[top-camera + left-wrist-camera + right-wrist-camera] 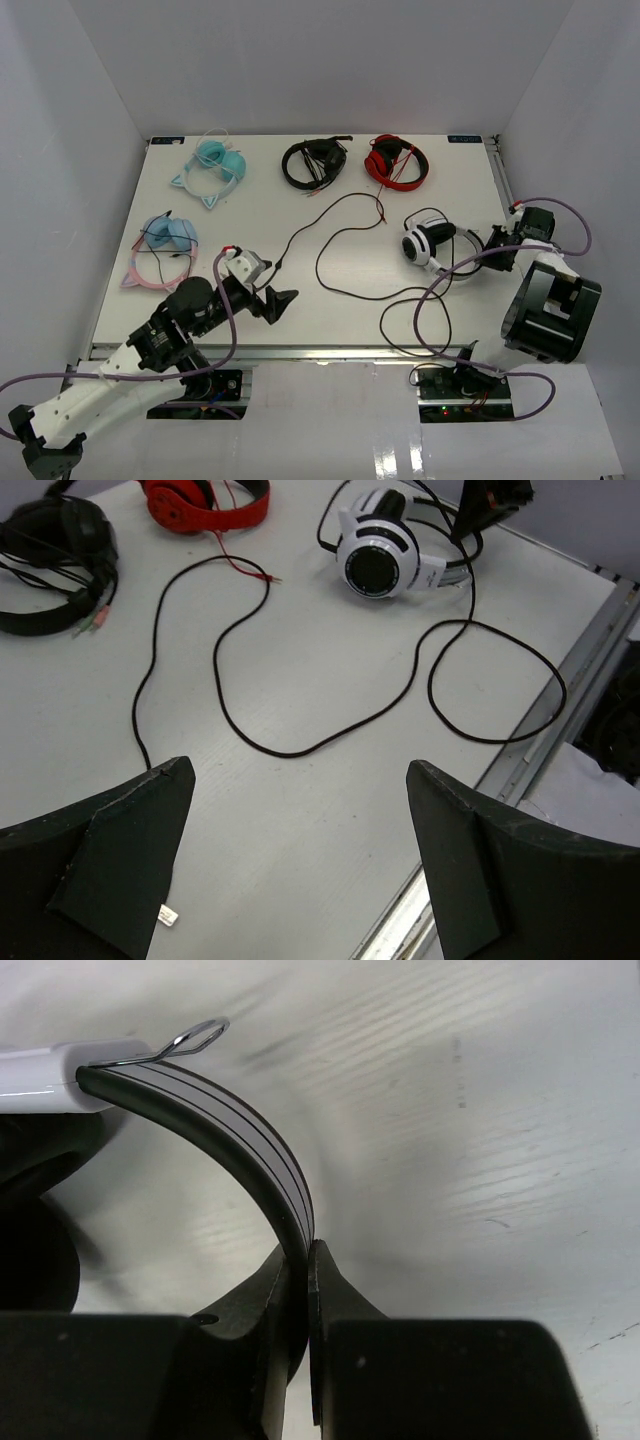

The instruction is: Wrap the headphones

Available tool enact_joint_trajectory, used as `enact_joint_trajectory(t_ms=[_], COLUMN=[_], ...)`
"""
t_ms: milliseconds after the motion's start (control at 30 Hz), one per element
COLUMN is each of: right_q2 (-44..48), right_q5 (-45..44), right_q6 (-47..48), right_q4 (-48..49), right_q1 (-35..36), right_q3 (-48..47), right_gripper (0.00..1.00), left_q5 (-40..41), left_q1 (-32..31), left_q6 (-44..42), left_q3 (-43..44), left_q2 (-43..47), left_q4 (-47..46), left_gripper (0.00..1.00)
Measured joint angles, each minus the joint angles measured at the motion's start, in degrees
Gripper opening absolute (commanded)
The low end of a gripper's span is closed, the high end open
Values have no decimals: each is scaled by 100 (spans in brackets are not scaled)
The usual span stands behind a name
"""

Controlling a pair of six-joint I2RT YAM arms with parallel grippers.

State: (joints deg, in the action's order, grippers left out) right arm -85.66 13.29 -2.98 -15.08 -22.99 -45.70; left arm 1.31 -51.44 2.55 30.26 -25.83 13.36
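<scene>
The white headphones (pixel 428 243) lie at the right of the table, cups folded together; they also show in the left wrist view (pixel 385 552). Their long black cable (pixel 345 245) runs in loose loops across the middle and front of the table (pixel 300 748). My right gripper (pixel 497 244) is shut on the headphones' headband (pixel 245 1150), which curves up between the jaws. My left gripper (pixel 277 302) is open and empty, high over the table's front left, with the cable's loops beyond its fingers (pixel 110 855).
An all-black pair (pixel 313 162) and a red pair (pixel 396 160) lie at the back; two cat-ear pairs, teal (pixel 212 168) and blue-pink (pixel 160 250), lie at the left. The table's front rail (pixel 330 352) is well below the left gripper.
</scene>
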Motion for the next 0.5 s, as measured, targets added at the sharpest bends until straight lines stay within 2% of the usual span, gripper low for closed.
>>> enact_joint_trajectory(t_ms=[167, 267, 367, 500], right_q2=[1478, 2435, 2883, 2945], right_q5=[104, -56, -406, -992], right_q6=[500, 870, 1263, 1802], right_q4=[-197, -156, -103, -140], right_q1=[613, 1349, 2195, 3025], right_q3=[102, 44, -177, -693], right_gripper=[8, 8, 8, 8], left_q5=[-807, -1334, -1687, -1914], left_q1=[0, -2, -23, -166], left_q6=[268, 424, 531, 464], left_q3=[0, 0, 0, 0], left_q2=[-718, -1053, -1324, -1820], left_q4=[-201, -449, -738, -1184], left_gripper=[98, 98, 98, 98])
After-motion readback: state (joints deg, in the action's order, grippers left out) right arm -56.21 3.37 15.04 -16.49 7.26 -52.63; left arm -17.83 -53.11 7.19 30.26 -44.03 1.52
